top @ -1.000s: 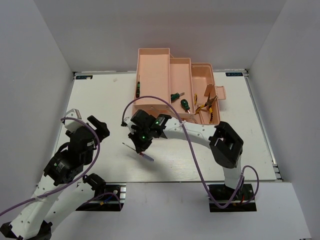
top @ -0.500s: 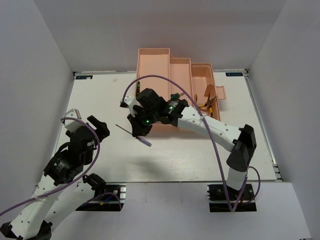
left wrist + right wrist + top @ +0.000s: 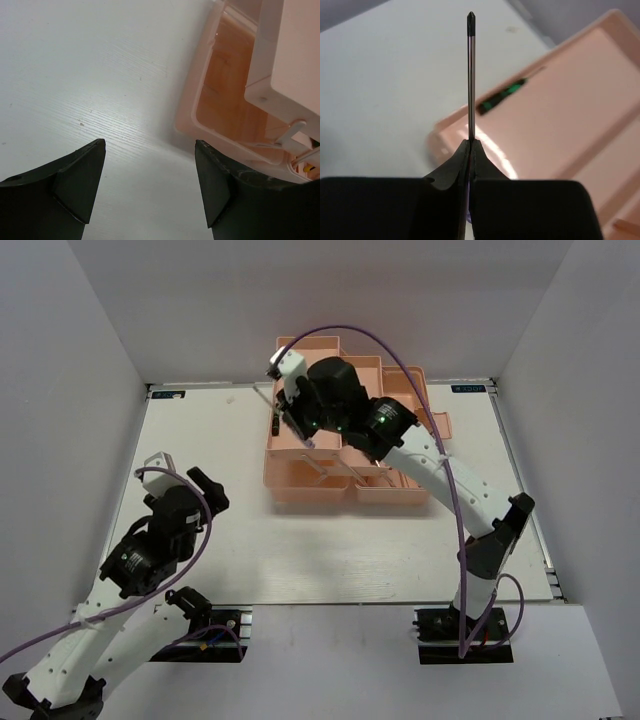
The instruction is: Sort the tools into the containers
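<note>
Right end effector (image 3: 470, 145) is carrying a slim screwdriver (image 3: 470, 75) over the toolbox (image 3: 580, 115).
It is clamping the shaft. Next it probably needs lowering and releasing beside the green-banded screwdriver (image 3: 502, 95). Left end effector (image 3: 150, 165) is gaping wide over the tabletop (image 3: 75, 75).

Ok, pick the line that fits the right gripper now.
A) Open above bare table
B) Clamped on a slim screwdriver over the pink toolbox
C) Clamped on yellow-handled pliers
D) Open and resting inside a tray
B: in the right wrist view the right gripper is pinched shut on the slim screwdriver, whose shaft points out over a tray of the toolbox.
</note>
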Controlling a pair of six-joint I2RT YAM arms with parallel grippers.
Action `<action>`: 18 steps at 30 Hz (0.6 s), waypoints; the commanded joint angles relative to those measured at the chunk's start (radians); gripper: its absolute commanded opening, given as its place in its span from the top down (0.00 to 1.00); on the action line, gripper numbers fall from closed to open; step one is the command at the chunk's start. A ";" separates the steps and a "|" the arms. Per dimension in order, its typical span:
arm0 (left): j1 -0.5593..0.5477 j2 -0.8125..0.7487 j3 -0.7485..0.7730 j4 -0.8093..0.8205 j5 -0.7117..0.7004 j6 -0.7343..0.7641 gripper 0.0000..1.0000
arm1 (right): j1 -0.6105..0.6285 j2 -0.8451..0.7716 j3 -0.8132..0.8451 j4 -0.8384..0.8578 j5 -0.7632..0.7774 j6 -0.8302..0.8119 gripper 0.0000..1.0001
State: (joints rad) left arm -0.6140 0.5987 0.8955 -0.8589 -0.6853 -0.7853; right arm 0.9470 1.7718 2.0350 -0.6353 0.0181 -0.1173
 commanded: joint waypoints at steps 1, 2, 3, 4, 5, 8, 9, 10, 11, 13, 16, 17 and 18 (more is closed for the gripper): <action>0.003 0.018 -0.020 0.032 0.033 0.006 0.18 | -0.054 0.015 0.015 0.164 0.212 -0.099 1.00; 0.003 0.018 -0.029 0.032 0.044 0.006 0.18 | -0.075 0.023 0.007 0.180 0.245 -0.125 1.00; 0.003 0.027 -0.029 0.032 0.044 0.006 0.18 | -0.083 0.049 -0.007 0.189 0.250 -0.148 1.00; 0.003 0.027 -0.029 0.032 0.044 0.006 0.18 | -0.100 0.057 -0.012 0.204 0.253 -0.165 1.00; 0.003 0.027 -0.029 0.032 0.053 0.006 0.18 | -0.115 0.080 -0.009 0.200 0.253 -0.170 1.00; 0.003 0.027 -0.038 0.032 0.053 0.006 0.18 | -0.148 0.124 -0.001 0.207 0.226 -0.171 0.95; 0.003 0.027 -0.038 0.032 0.053 0.006 0.18 | -0.151 0.138 0.005 0.204 0.198 -0.153 0.81; 0.003 0.027 -0.038 0.032 0.053 0.006 0.18 | -0.165 0.149 0.025 0.198 0.188 -0.145 0.72; 0.003 0.027 -0.038 0.032 0.053 0.006 0.18 | -0.174 0.155 0.031 0.195 0.175 -0.140 0.61; 0.003 0.027 -0.038 0.032 0.053 0.006 0.18 | -0.180 0.156 0.034 0.186 0.161 -0.117 0.37; 0.003 0.027 -0.047 0.041 0.053 0.006 0.18 | -0.191 0.130 0.027 0.177 0.122 -0.093 0.31; 0.003 0.027 -0.056 0.041 0.053 0.006 0.18 | -0.197 0.121 0.018 0.174 0.105 -0.073 0.31; 0.003 0.027 -0.056 0.050 0.053 0.006 0.18 | -0.204 0.094 0.008 0.166 0.076 -0.059 0.31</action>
State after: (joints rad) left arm -0.6140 0.6296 0.8543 -0.8295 -0.6384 -0.7853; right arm 0.7563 1.9499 2.0323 -0.5003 0.1585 -0.2192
